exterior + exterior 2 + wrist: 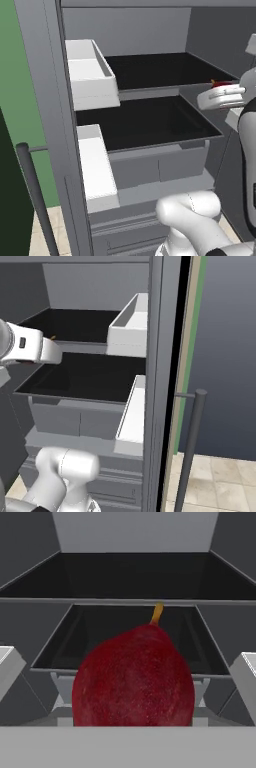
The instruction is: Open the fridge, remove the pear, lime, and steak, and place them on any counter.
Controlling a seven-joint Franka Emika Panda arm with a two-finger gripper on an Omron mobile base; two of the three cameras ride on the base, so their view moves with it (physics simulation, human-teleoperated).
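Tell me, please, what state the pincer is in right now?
Pincer: closed on the pear, in front of the open fridge.

**No legible markings**

I can't read any text, label, brand, number or sign from here. The fridge (45, 100) walls, its dark shelves and white door bins are plain in both base views. The pear (132, 677), close up in my hand view, carries no sticker or print. The small dark mark on the arm's white wrist in the right base view is too small to read.
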